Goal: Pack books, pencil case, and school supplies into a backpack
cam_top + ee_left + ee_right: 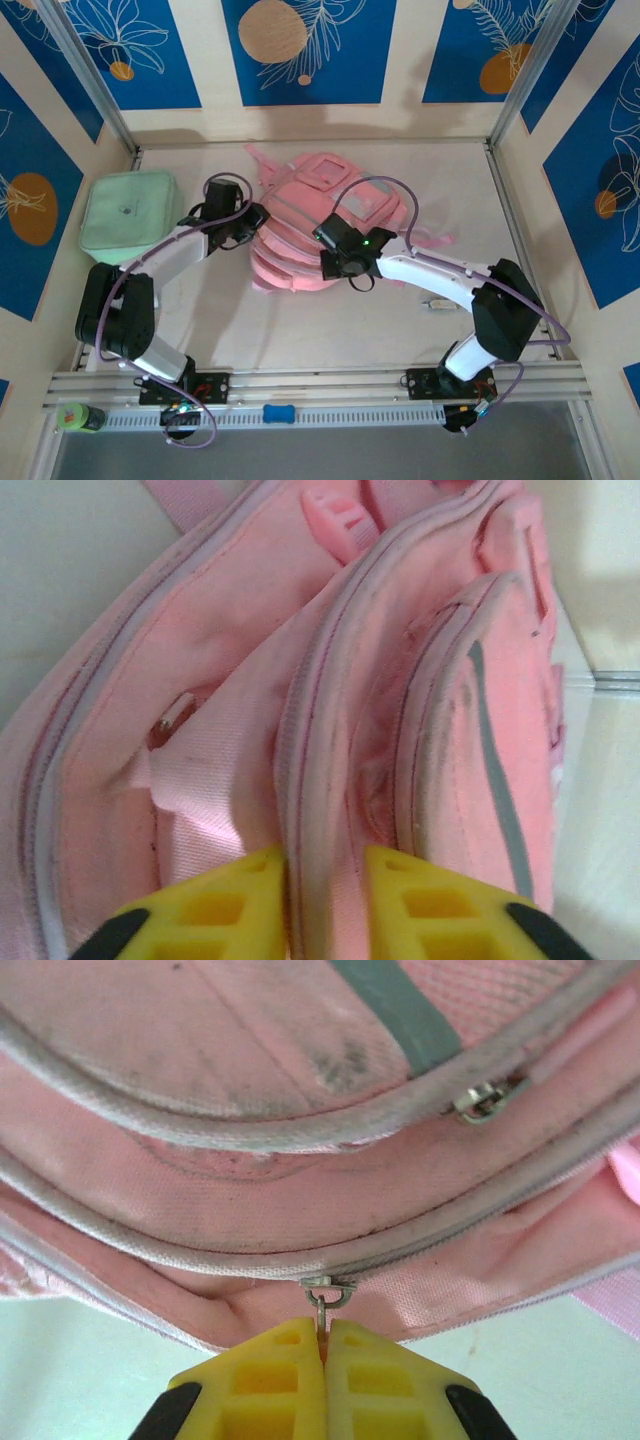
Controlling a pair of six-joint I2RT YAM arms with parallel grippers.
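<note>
Backpack in pink lies flat at the middle of the table, pockets up. Two robot arms work its edges from either side, and a mint-green box sits well apart to the left.

The right gripper, reaching the bag's near edge, has its yellow jaws pressed fully together on the small metal zipper pull of the lower zip line. The tab stands upright between the fingertips, a hold suited to drawing the slider along its track. A second slider sits untouched on the zip line above it, to the right.

The left gripper meets the bag's left side, its jaws a narrow way apart with a piped seam of pink fabric running up between them. That placement looks meant to steady the bag, so the zip can run against a braced edge instead of dragging the whole pack across the table. From the wrist view it is hard to say whether the left jaws pinch the seam or merely straddle it.

Judging by the shut track on both sides of the pull, zip work, not packing, is the step in hand.
</note>
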